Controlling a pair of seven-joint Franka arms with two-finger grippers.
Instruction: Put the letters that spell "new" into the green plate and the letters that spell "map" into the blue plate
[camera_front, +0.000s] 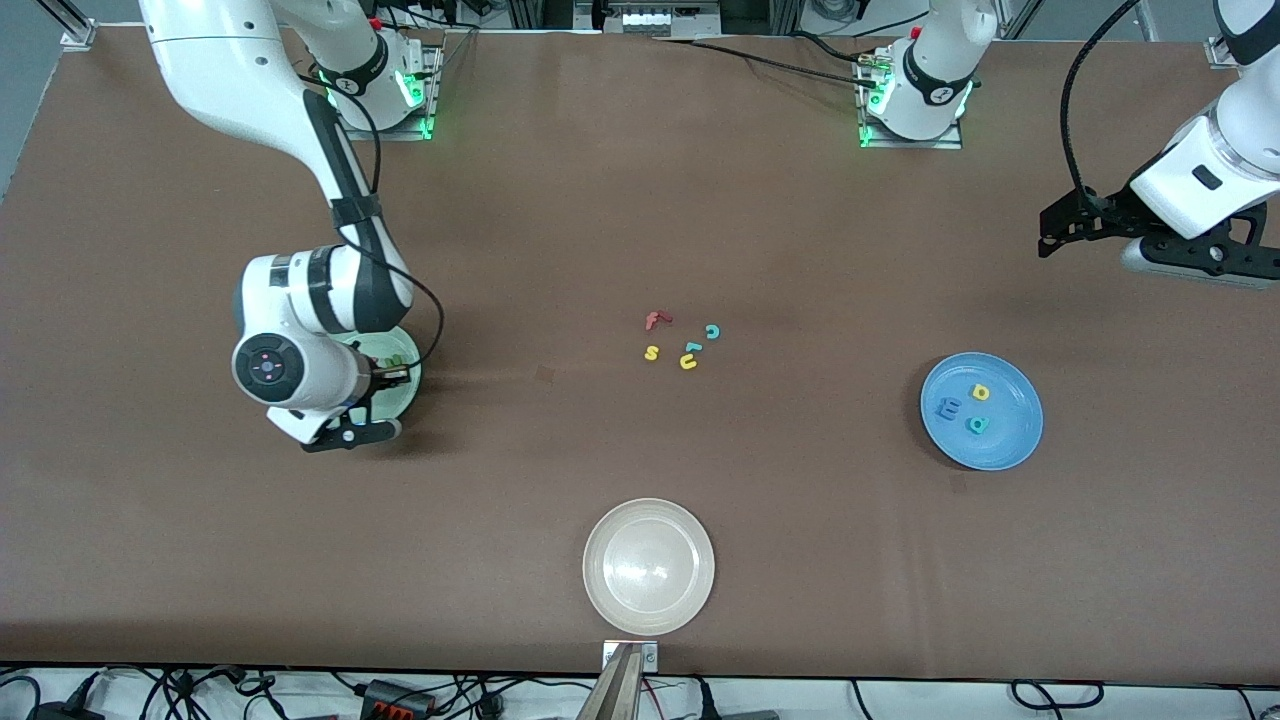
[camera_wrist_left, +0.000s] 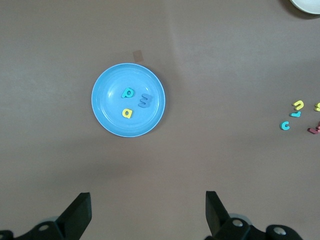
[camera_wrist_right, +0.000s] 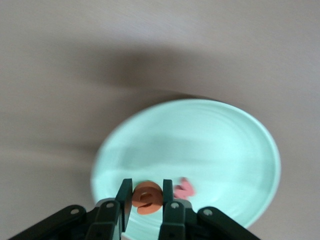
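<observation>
Right gripper (camera_wrist_right: 146, 200) jaws pinch the orange "e" (camera_wrist_right: 145, 196) directly over the green plate (camera_wrist_right: 215, 145), pink "w" (camera_wrist_right: 183, 188) just beside it. Straight drop looks enough. Left gripper (camera_wrist_left: 147, 212) waits, jaws spread, above the tabletop near the blue plate (camera_wrist_left: 107, 107).

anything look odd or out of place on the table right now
Nothing stands out. The loose letters lie mid-table, three sit flat in the blue plate, and the right claw holds the orange "e" over the green plate.

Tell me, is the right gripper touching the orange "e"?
Touching. The right wrist view shows the right gripper shut on the orange "e", over the green plate.
</observation>
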